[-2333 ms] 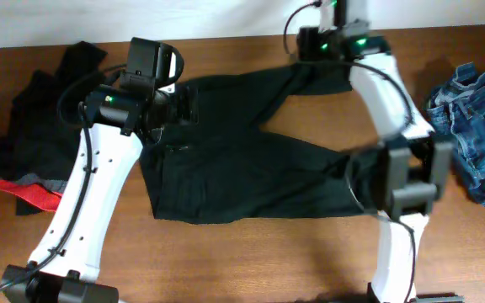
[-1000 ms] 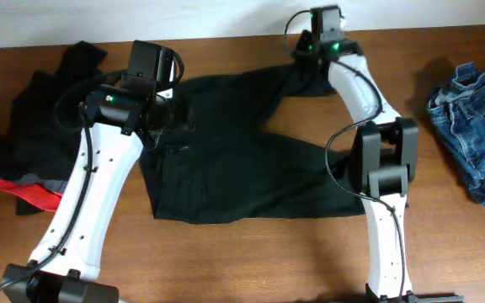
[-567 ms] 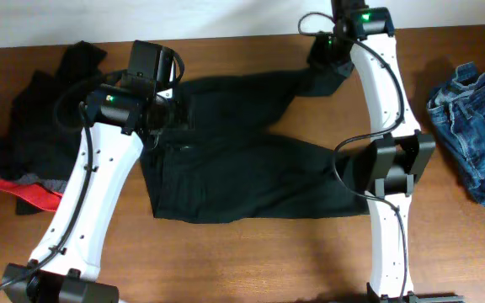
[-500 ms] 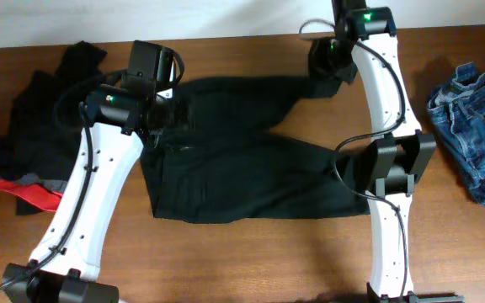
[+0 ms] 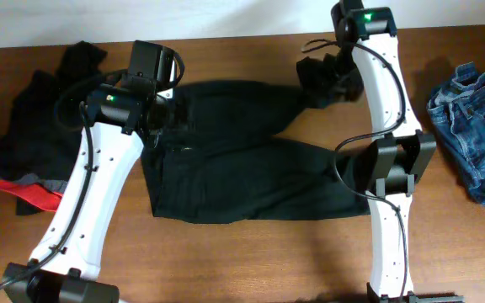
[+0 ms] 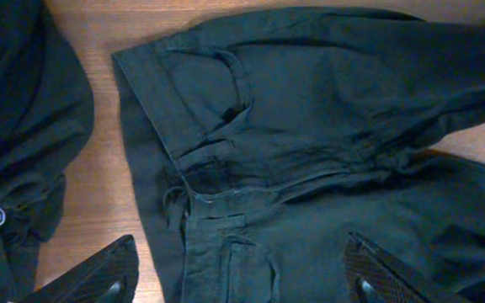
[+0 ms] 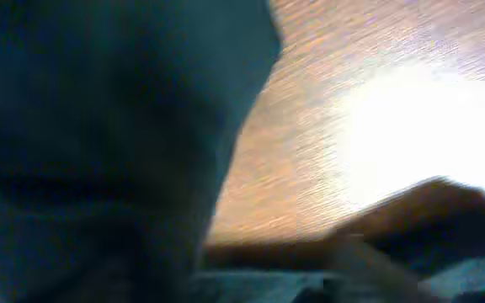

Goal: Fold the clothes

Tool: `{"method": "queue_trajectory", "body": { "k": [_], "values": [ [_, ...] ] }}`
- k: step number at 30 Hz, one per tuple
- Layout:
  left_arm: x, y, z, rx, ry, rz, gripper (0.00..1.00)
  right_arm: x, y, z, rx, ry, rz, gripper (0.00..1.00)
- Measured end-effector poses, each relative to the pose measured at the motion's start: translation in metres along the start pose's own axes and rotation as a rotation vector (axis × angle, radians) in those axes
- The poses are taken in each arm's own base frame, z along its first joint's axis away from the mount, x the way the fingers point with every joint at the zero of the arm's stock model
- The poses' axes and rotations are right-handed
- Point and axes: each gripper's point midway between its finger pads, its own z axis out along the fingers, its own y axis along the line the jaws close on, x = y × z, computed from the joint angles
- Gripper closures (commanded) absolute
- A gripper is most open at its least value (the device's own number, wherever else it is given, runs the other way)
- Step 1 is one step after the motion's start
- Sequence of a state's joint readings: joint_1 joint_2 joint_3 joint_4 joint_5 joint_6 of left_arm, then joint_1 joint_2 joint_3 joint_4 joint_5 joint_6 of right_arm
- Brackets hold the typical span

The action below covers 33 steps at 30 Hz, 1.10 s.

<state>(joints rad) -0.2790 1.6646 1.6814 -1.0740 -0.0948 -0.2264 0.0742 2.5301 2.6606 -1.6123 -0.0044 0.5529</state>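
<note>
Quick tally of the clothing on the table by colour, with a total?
Black trousers, spread out in the middle: 1
Blue denim jeans, bunched at the right: 1
Dark heap at the left, with a red-and-grey edge: 1 heap; the pieces in it cannot be told apart
Total: 3 lots, so at least 3 garments

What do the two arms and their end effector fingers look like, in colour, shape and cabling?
Both the left arm and the right arm have white links and black joint housings. Thin black cables loop along them, and a green light glows near each wrist. The fingers are black, tapered, textured.
</note>
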Motion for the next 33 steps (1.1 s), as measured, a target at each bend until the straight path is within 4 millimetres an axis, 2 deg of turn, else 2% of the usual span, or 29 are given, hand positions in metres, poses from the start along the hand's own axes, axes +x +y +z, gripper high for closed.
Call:
{"method": "queue_trajectory", "body": {
  "k": [3, 4, 5, 7, 10, 16, 22, 25, 27, 30, 31, 33],
  "values": [
    [0.001, 0.000, 0.002, -0.001, 0.006, 0.004, 0.22, -0.015, -0.005, -0.001, 0.027, -0.064, -0.003, 0.12],
    [0.001, 0.000, 0.004, -0.002, 0.010, 0.007, 0.22, -0.033, 0.000, -0.004, 0.002, -0.134, -0.027, 0.14],
    [0.001, 0.000, 0.006, -0.003, 0.013, 0.010, 0.22, -0.037, 0.001, -0.005, -0.007, -0.152, -0.032, 0.14],
    [0.002, 0.000, 0.008, -0.004, 0.020, 0.016, 0.22, -0.063, 0.014, -0.015, -0.052, -0.264, -0.100, 0.16],
    [0.003, 0.000, 0.011, -0.006, 0.027, 0.021, 0.22, -0.084, 0.027, -0.027, -0.077, -0.374, -0.189, 0.17],
    [0.007, -0.001, 0.024, -0.013, 0.059, 0.028, 0.22, -0.098, 0.050, -0.038, -0.095, -0.480, -0.292, 0.20],
    [0.006, -0.001, 0.026, -0.013, 0.058, 0.027, 0.22, -0.105, 0.075, -0.044, -0.127, -0.559, -0.331, 0.21],
    [0.006, -0.001, 0.026, -0.013, 0.058, 0.028, 0.22, -0.101, 0.084, -0.031, -0.118, -0.546, -0.354, 0.21],
    [0.005, -0.001, 0.026, -0.013, 0.057, 0.031, 0.22, -0.097, 0.087, -0.006, -0.085, -0.514, -0.380, 0.22],
    [0.005, 0.001, 0.026, -0.027, 0.054, 0.031, 0.22, -0.093, 0.084, 0.028, -0.040, -0.462, -0.393, 0.33],
    [0.005, 0.001, 0.026, -0.027, 0.055, 0.031, 0.22, -0.092, 0.081, 0.035, -0.026, -0.451, -0.399, 0.35],
    [0.005, 0.002, 0.026, -0.031, 0.054, 0.031, 0.22, -0.092, 0.076, 0.040, 0.007, -0.446, -0.409, 0.44]
  ]
}}
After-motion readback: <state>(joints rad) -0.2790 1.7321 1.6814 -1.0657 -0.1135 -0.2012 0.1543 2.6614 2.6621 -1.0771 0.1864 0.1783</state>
